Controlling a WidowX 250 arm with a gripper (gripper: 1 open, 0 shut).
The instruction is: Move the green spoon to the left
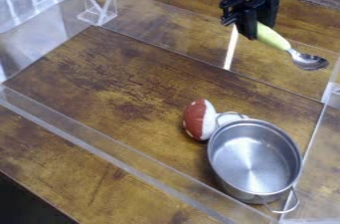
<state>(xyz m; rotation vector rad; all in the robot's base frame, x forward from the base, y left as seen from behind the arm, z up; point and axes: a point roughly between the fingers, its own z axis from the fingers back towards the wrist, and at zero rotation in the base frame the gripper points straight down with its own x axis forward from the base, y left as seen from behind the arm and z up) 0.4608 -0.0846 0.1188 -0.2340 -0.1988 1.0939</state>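
The green spoon (275,39) has a thick yellow-green handle and a small silver bowl pointing down to the right. It hangs tilted at the upper right, well above the wooden table (119,69). My black gripper (253,23) comes down from above and is shut on the upper end of the spoon's handle. The handle's top end is hidden between the fingers.
A round steel pot (253,160) stands at the lower right, with a red-and-white rounded object (200,118) touching its left rim. A clear plastic stand (97,9) sits at the upper left. Clear low walls border the table's front and right edges.
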